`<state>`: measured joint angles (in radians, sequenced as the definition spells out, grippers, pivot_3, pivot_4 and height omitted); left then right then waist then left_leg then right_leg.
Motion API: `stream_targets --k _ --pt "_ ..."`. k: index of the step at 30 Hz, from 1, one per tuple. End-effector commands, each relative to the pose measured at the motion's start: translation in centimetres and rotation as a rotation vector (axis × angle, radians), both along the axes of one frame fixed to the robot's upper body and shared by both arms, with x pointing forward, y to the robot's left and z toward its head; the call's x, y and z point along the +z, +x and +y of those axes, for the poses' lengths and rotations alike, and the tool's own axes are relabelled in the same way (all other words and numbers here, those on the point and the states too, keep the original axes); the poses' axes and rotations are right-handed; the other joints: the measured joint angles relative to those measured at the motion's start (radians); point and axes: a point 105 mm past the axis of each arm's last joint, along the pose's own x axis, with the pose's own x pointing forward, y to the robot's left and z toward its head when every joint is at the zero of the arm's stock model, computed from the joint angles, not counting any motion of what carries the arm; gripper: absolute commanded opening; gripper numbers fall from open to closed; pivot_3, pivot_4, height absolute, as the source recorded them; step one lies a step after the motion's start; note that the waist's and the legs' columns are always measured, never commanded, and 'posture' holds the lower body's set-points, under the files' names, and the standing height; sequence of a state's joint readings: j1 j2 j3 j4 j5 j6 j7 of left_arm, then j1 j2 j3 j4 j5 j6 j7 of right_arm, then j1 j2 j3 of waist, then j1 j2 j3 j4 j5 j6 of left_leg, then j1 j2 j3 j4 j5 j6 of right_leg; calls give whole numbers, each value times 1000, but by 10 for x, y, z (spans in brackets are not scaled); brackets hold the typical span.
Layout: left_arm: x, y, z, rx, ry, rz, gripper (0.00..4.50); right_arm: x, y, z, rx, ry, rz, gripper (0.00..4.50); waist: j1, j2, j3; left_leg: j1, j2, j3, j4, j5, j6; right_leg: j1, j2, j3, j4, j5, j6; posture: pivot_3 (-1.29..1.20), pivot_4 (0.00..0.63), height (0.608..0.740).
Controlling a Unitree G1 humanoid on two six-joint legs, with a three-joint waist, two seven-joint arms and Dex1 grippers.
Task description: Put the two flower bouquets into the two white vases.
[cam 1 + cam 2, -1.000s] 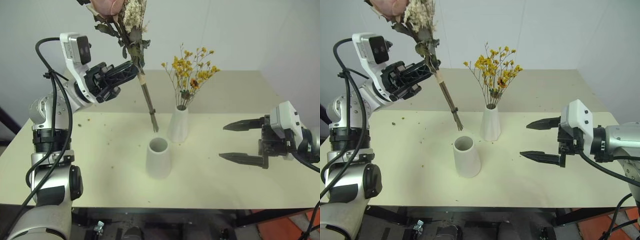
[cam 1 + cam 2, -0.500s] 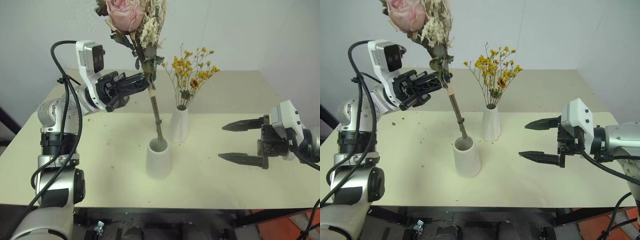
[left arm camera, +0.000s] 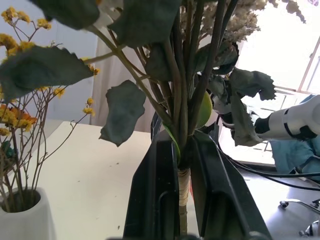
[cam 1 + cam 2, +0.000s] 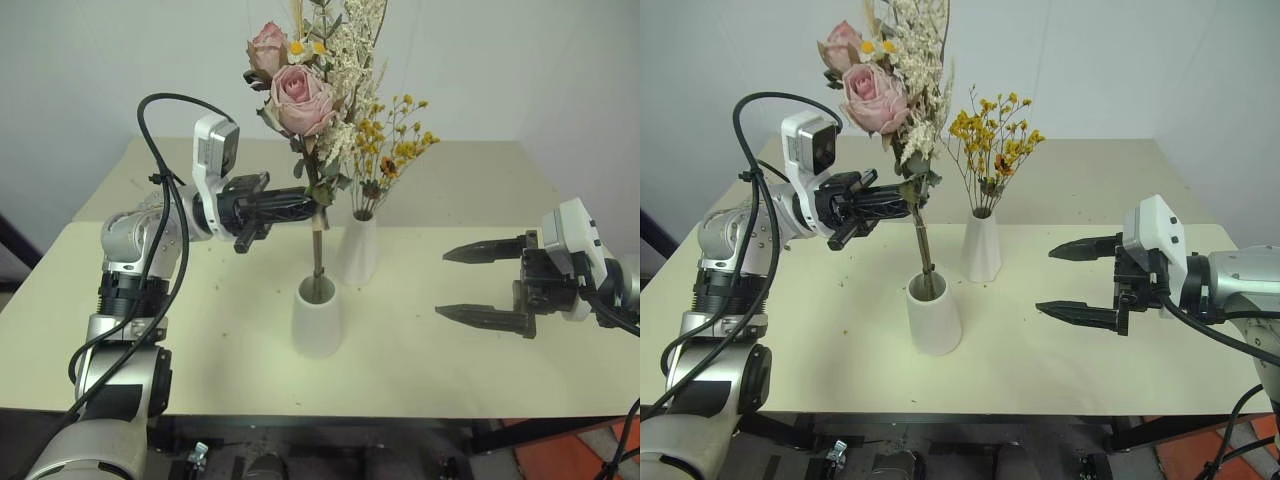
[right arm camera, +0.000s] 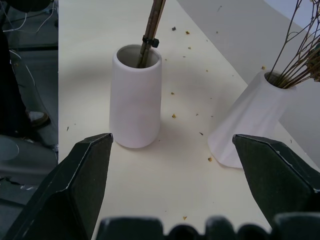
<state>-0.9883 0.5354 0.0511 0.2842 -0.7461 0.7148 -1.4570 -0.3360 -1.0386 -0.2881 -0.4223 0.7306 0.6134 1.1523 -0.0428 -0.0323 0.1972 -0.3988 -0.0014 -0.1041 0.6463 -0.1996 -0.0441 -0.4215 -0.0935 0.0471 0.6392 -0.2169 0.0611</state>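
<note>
The rose bouquet [image 4: 305, 90], with pink roses, leaves and white sprigs, stands nearly upright. Its stem end sits inside the shorter, wider white vase [image 4: 317, 320] at the table's middle. My left gripper [image 4: 318, 197] is shut on the stem [image 3: 184, 185] above that vase, reaching in from the left. Just behind, the yellow bouquet [image 4: 385, 140] stands in the taller slim white vase [image 4: 358, 250]. My right gripper [image 4: 485, 283] hangs open to the right of both vases with nothing between its fingers [image 5: 75, 185]. In the right wrist view the short vase [image 5: 136, 100] shows the stem [image 5: 150, 30] entering its mouth.
The cream table [image 4: 200, 330] carries small crumbs of dried petals around the vases. A white wall rises behind it. Bare tabletop lies in front of the vases and on both sides.
My left gripper has come down and to the right with the rose bouquet, tipping it upright. The stem end, which hung above the table, now sits in the short vase. The right gripper kept still.
</note>
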Motion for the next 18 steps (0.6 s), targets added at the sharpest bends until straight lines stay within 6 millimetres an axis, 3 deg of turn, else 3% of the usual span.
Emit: stream_targets --k 1,16,18 --pt "-7 -6 0 -33 26 -56 148 8 -1 0 -5 -11 -47 4500 0 0 0 0 0 0 0 0 0 0 0 0 0 0 0 0 150 740" --pt "-25 -13 5 -71 48 -43 148 4 3 -4 -32 -29 -49 4500 1 0 0 0 0 0 0 0 0 0 0 0 0 0 0 0 150 740" --pt "-26 -15 5 -74 60 -42 847 5 3 -5 -33 -24 -51 4500 1 0 0 0 0 0 0 0 0 0 0 0 0 0 0 0 150 740"
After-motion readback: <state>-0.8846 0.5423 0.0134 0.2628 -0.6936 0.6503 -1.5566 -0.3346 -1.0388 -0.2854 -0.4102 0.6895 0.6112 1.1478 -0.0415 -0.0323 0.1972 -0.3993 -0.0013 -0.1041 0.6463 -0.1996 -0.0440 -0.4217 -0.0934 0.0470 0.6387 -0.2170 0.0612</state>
